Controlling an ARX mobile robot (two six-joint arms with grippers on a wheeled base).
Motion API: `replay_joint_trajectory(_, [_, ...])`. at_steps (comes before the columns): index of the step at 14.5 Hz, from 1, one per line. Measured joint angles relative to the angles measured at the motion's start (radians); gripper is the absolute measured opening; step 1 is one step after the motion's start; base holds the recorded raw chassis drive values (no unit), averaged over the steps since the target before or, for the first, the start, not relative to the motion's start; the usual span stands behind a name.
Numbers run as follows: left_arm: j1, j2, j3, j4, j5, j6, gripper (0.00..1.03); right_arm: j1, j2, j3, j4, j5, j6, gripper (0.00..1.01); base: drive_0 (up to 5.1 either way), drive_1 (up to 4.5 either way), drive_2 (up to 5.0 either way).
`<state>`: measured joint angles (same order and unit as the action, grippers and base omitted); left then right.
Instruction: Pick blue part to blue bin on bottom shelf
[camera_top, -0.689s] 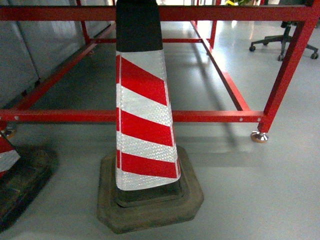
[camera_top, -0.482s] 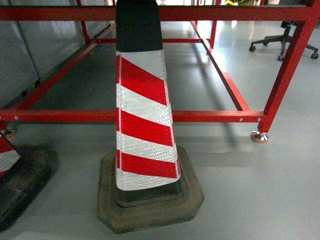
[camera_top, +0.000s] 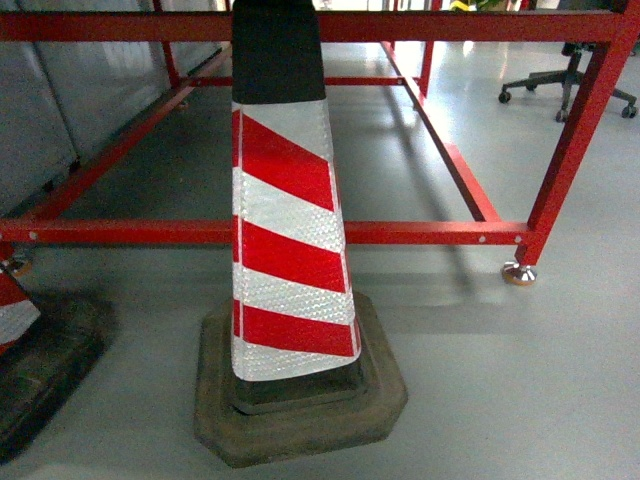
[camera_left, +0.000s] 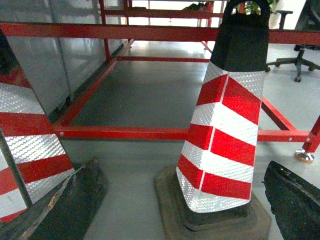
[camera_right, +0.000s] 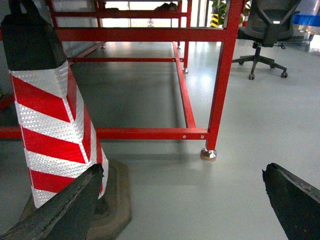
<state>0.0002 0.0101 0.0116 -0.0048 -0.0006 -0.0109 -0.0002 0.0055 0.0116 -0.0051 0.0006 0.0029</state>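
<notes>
Standing in the middle of the head view, a red-and-white striped traffic cone (camera_top: 290, 240) with a black top rests on its dark rubber base on the grey floor (camera_top: 500, 380), just in front of a red steel frame (camera_top: 420, 232). A second cone (camera_top: 20, 320) sits at the left edge. An office chair (camera_right: 265, 30) stands well behind the frame. The left pincer (camera_left: 185, 210) and right pincer (camera_right: 185, 205) both hang released, dark fingers spread wide. The blue part and bottom shelf seem out of sight in all three views, but something blue, perhaps the blue bin, shows at the far top right of the right wrist view
</notes>
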Motion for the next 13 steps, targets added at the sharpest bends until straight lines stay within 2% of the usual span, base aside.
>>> replay_joint_trajectory(13, [0.000, 0.000, 0.000, 0.000, 0.000, 0.000, 0.98, 0.000, 0.000, 0.000, 0.000, 0.000, 0.000, 0.98, 0.0, 0.00, 0.0])
